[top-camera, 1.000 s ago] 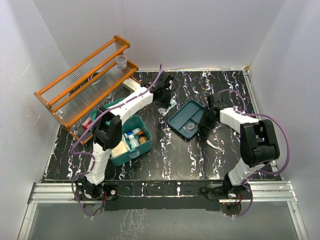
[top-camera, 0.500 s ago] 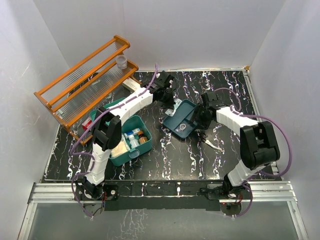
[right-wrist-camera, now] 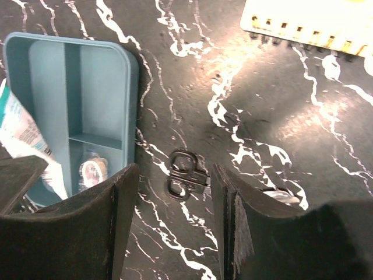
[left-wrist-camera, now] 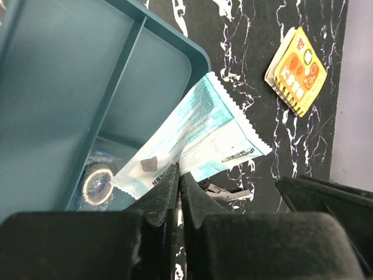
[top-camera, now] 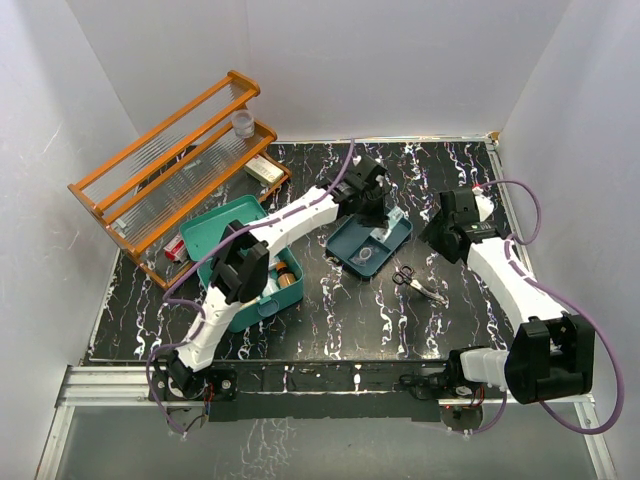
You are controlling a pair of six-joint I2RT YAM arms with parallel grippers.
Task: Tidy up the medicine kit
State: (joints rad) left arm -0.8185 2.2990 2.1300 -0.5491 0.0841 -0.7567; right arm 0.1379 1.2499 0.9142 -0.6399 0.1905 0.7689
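Note:
The medicine kit [top-camera: 268, 304], a teal box with its lid thrown back, sits left of centre with small bottles inside; my left arm crosses over it. My left gripper [top-camera: 385, 213] [left-wrist-camera: 178, 170] is shut on a white and teal sachet [left-wrist-camera: 201, 133] [top-camera: 397, 217], held above the far corner of a shallow teal tray [top-camera: 352, 247] [left-wrist-camera: 70, 87]. My right gripper [top-camera: 438, 234] [right-wrist-camera: 173, 189] hovers open over the table, right of the tray. Small black scissors [right-wrist-camera: 187, 175] [top-camera: 418, 283] lie on the table below its jaws, not touched.
A wrapped ring-shaped roll [left-wrist-camera: 97, 184] [right-wrist-camera: 92, 171] lies in a tray compartment. A yellow spiral notebook [left-wrist-camera: 296, 73] [right-wrist-camera: 309, 23] lies beyond the tray. An orange wooden rack [top-camera: 165, 165] stands at the back left, with a pale box [top-camera: 265, 170] beside it.
My left gripper carried the sachet rightward to the tray. My right gripper opened, drew back to the right away from the tray, and the scissors now lie uncovered.

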